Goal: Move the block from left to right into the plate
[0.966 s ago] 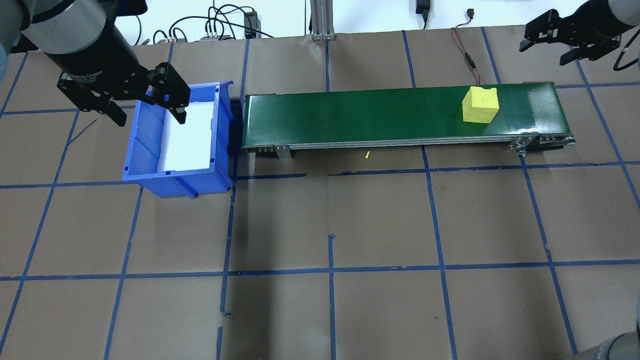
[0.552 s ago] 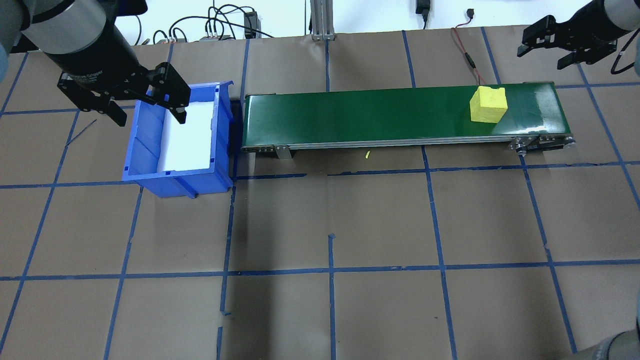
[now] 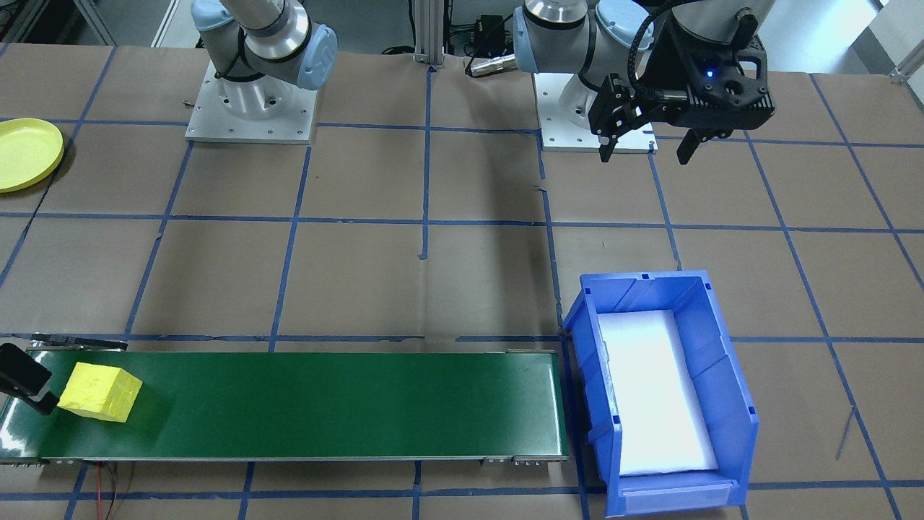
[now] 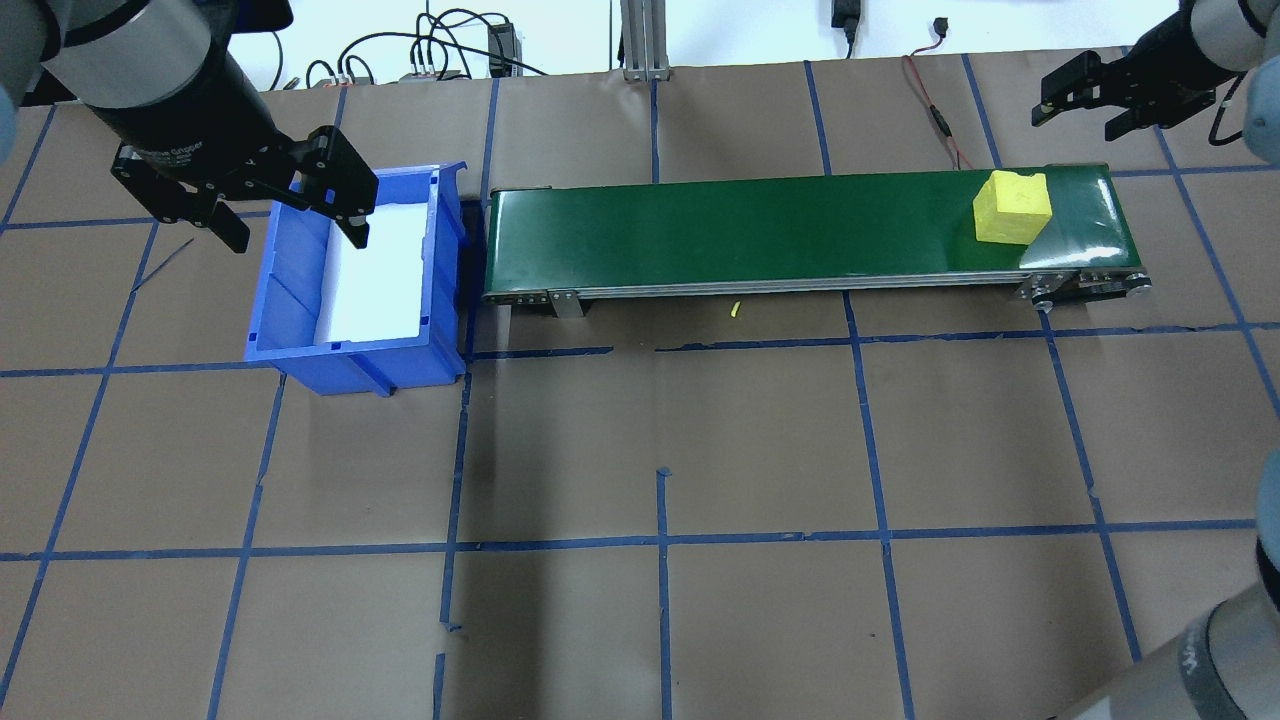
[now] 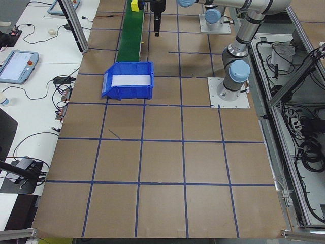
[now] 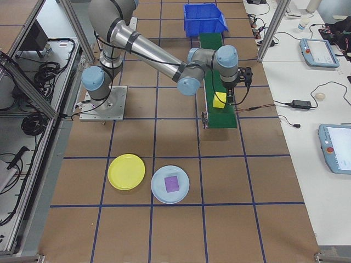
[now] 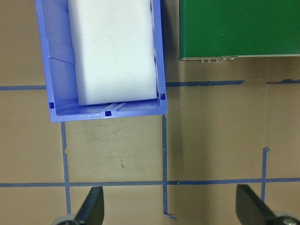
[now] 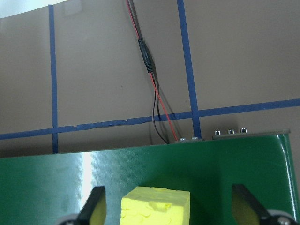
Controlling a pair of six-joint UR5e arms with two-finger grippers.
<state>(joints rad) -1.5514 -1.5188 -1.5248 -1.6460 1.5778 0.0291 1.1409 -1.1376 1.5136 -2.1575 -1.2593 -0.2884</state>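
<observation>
A yellow block (image 4: 1012,207) sits on the green conveyor belt (image 4: 750,230) near its right end. In the front-facing view the same block (image 3: 99,391) lies by the belt's left end. My right gripper (image 4: 1078,122) hangs open over the belt's far right corner. In its wrist view the block (image 8: 155,206) shows low down between the two fingers (image 8: 96,206). The yellow plate (image 3: 25,153) lies empty on the table far from the belt, also seen in the right view as the plate (image 6: 126,171). My left gripper (image 4: 300,235) is open and empty above the table in front of the blue bin.
The blue bin (image 4: 300,310) with a white foam pad stands against the belt's left end. A light blue plate (image 6: 181,194) holding a purple block lies beside the yellow plate. A red and black cable (image 8: 151,75) runs behind the belt. Both arm bases (image 3: 249,108) stand at the table's front.
The block has ridden rightward along the belt. My right gripper has shifted slightly left and toward the belt's right end. The left arm has not moved.
</observation>
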